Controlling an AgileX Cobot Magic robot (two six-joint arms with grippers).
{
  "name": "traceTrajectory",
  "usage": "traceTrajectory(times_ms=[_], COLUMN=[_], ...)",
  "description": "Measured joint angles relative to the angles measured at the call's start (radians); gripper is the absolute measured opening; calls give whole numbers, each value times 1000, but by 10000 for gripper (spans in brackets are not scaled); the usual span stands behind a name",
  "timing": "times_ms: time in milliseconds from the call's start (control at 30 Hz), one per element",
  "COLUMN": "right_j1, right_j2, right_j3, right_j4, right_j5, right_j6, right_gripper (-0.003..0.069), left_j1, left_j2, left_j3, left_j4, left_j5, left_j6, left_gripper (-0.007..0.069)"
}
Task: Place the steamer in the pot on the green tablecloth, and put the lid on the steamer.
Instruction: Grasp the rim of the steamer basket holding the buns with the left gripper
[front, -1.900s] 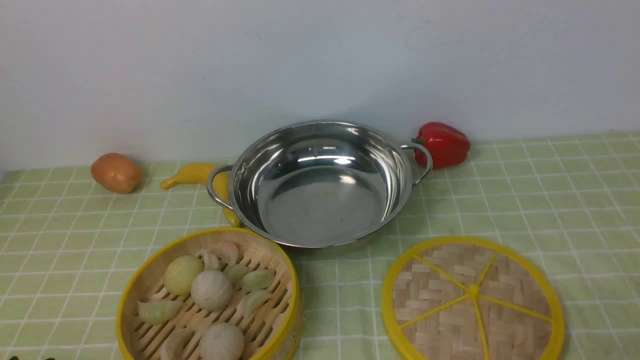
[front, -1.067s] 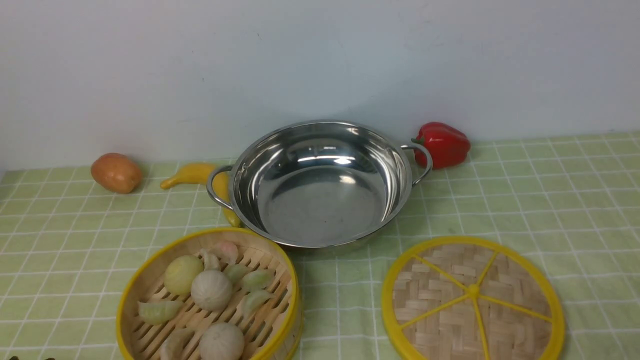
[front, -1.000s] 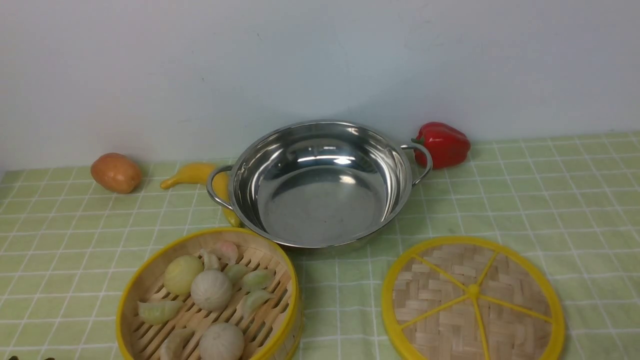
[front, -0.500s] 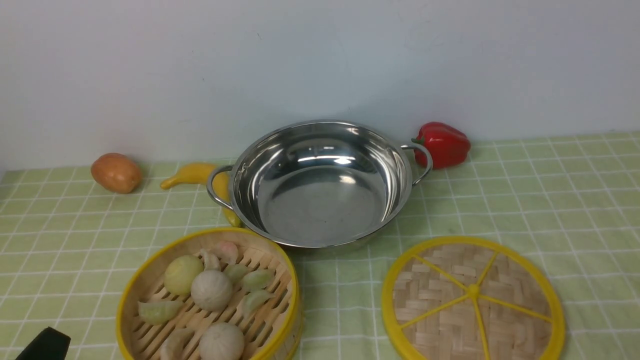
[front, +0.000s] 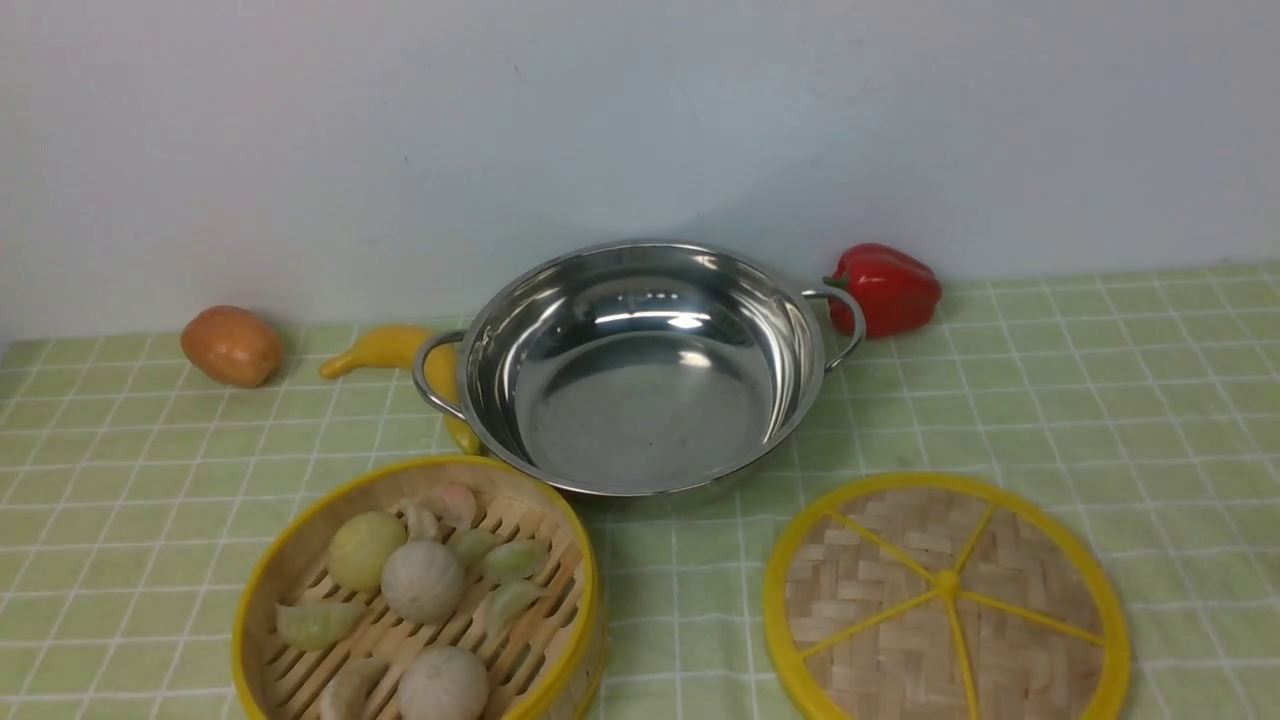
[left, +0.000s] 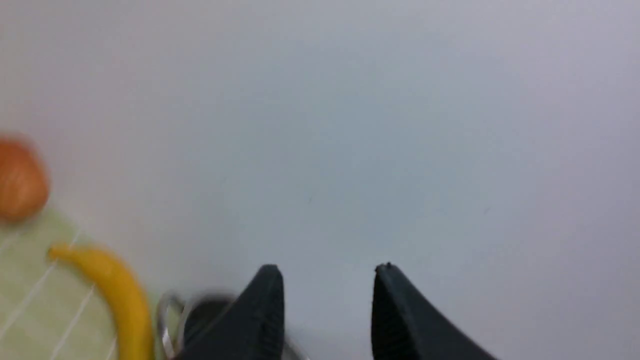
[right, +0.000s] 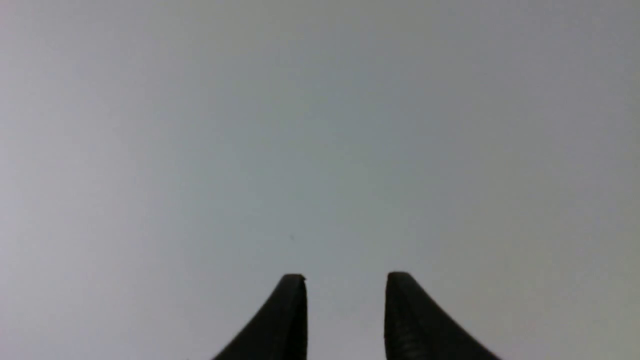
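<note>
The steamer (front: 415, 590), a bamboo basket with a yellow rim and pale buns and dumplings, sits at the front left of the green tablecloth (front: 1050, 400). The empty steel pot (front: 640, 365) stands behind it at the centre; its handle shows in the left wrist view (left: 167, 325). The lid (front: 945, 600), a woven disc with yellow spokes, lies flat at the front right. Neither gripper shows in the front view. My left gripper (left: 327, 272) is open and empty, facing the wall above the pot. My right gripper (right: 345, 277) is open and empty, facing only bare wall.
A brown potato (front: 232, 345) and a yellow banana (front: 395, 350) lie at the back left, the banana against the pot's left handle. A red bell pepper (front: 885, 288) sits by the pot's right handle. A pale wall rises right behind them.
Half a second ago a black part of the left arm showed at the front view's bottom left corner; it is gone from that view now. The objects have not moved.
</note>
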Motion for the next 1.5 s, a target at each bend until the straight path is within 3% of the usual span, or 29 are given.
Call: traceTrajectory(times_ms=[100, 167, 233, 267, 300, 400, 433, 567, 833, 1033, 1500], right_j1=[0, 1, 1, 1, 1, 1, 1, 1, 1, 1, 1], right_j2=[141, 304, 420, 432, 542, 696, 704, 843, 897, 899, 899], right_j3=[-172, -333, -419, -427, -484, -538, -538, -532, -532, -532, -532], right_j4=[-26, -46, -66, -68, -88, -140, -144, -244, -298, -297, -297], right_j5=[130, 367, 539, 558, 702, 906, 914, 976, 959, 947, 944], right_j6=[-84, -147, -180, -180, -192, -199, -199, -204, -210, -228, -230], right_gripper=[240, 240, 240, 240, 240, 240, 240, 240, 240, 240, 240], left_j1=[0, 0, 0, 0, 0, 0, 0, 0, 0, 0, 0], left_j2=[95, 243, 353, 365, 464, 657, 669, 901, 1153, 1332, 1599], left_j3=[-161, -302, -399, -408, -477, -596, -602, -676, -678, -679, -682], left_j4=[70, 149, 222, 230, 301, 489, 502, 750, 752, 682, 714], left_j5=[50, 226, 385, 404, 557, 840, 855, 1074, 1081, 930, 800], left_j6=[109, 193, 205, 203, 174, 36, 13, -206, -237, -244, -251], left_gripper=[243, 243, 243, 243, 243, 243, 243, 243, 243, 243, 243])
